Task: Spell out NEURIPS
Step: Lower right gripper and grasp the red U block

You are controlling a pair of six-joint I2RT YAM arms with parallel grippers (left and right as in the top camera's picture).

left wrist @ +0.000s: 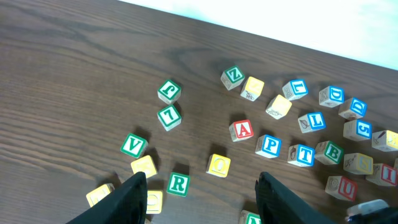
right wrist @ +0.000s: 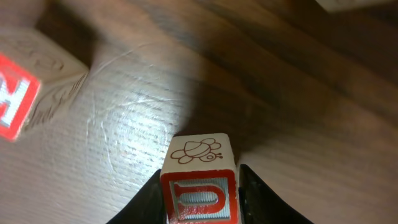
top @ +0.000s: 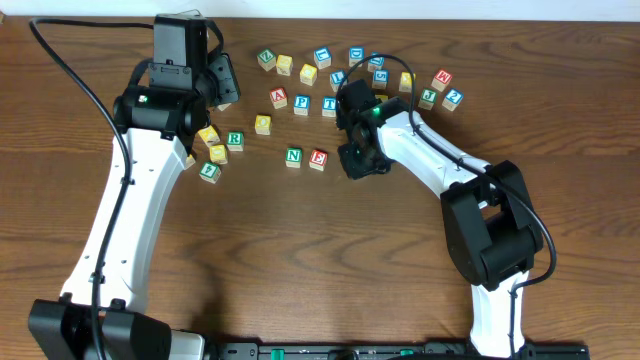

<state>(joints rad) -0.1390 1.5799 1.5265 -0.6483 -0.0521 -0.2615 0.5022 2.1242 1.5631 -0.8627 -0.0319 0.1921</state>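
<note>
In the right wrist view my right gripper (right wrist: 200,194) is shut on a red U cube (right wrist: 199,155) with a turtle drawn on its side, low over the wood. The red E cube (right wrist: 18,93) lies to its left. From overhead, the green N (top: 293,155) and red E (top: 318,159) sit side by side, with the right gripper (top: 360,160) just to their right, hiding the U. My left gripper (left wrist: 202,178) hangs open above the green R (left wrist: 178,183), with a yellow cube (left wrist: 218,165) and the blue P (left wrist: 268,145) beyond.
Several other letter cubes are scattered along the back of the table, among them a red A (top: 278,97), a blue T (top: 329,104) and another red cube (left wrist: 341,186). More yellow and green cubes (top: 212,140) cluster by the left arm.
</note>
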